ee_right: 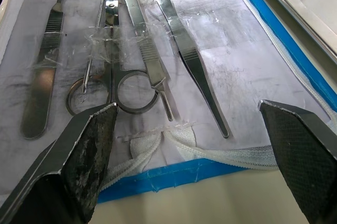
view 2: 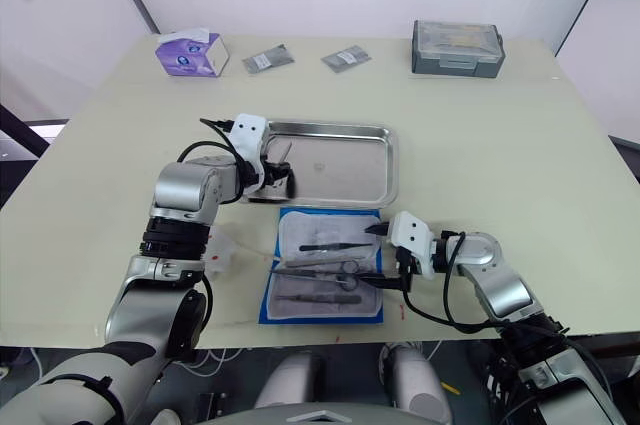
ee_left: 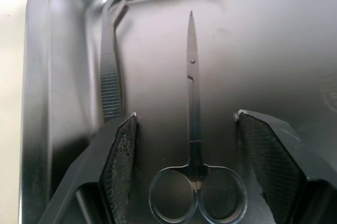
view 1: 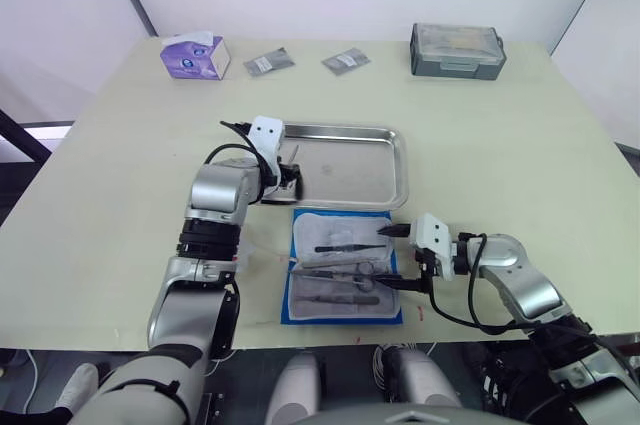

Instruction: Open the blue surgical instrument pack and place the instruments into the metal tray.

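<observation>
While the blue surgical instrument pack (view 1: 341,268) lies open, scissors (ee_left: 194,145) are seen in the metal tray (view 1: 385,167).
The left gripper (ee_left: 184,161) is spread around the scissors; the right gripper (ee_right: 189,145), at the pack's 3 o'clock, is held apart.

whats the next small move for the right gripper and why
Probably close in on the straight tweezers nearest it. The right gripper hangs open over the edge of the opened blue pack, several instruments lie there unpicked, and the left gripper is open over scissors already in the metal tray.
</observation>
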